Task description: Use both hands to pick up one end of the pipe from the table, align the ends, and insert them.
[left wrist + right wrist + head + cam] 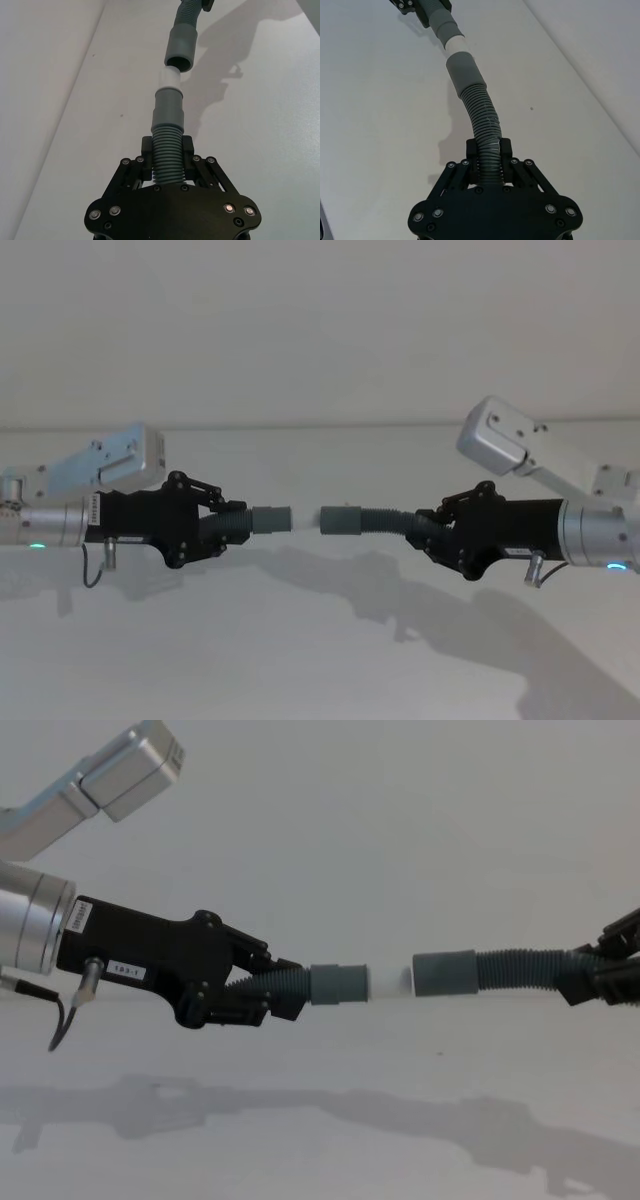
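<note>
Two dark grey corrugated hose pieces held above bare white counter, left end effector and right end effector each clenched on one, whitish tip at grey cuff mouth.

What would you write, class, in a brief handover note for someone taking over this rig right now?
Left black plastic gripper: shut on the dark grey corrugated hose piece with the whitish tip.
Right black plastic gripper: shut on the other corrugated hose piece with a smooth grey cuff.
Both pieces are held above the white table.
Done: pickup, rough alignment; tip at the cuff's mouth.
Left: push the tip fully in.
</note>
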`<state>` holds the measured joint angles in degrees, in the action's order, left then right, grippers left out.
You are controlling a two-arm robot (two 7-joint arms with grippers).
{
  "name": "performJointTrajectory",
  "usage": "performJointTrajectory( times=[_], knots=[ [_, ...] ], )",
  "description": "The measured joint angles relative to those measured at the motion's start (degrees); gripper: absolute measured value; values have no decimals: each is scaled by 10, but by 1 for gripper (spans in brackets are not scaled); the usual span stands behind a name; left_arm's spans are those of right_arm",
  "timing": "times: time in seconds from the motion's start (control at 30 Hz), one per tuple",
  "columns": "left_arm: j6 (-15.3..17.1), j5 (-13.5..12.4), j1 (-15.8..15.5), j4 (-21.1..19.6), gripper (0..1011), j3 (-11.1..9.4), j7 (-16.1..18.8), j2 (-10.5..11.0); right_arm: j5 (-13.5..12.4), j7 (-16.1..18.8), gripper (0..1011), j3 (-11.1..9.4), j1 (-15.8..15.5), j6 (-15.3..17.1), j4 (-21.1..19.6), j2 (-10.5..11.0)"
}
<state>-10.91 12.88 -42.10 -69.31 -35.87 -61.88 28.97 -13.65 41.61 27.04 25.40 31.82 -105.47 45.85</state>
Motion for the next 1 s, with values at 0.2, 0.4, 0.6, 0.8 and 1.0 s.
performJointTrajectory(
  times=[0.2,0.4,0.6,0.8,1.0],
  knots=[
    [0,0,0,0,307,0,0,0,-2,4,239,7,7,-2,8,-3],
    [0,0,0,0,307,0,0,0,-5,6,240,12,13,-5,15,-4],
    [0,0,0,0,307,0,0,0,-8,7,239,16,18,-6,21,-5],
    [0,0,0,0,307,0,0,0,-11,7,239,19,22,-6,26,-5],
    [0,0,0,0,307,0,0,0,-12,7,240,22,24,-6,30,-4]
  ],
)
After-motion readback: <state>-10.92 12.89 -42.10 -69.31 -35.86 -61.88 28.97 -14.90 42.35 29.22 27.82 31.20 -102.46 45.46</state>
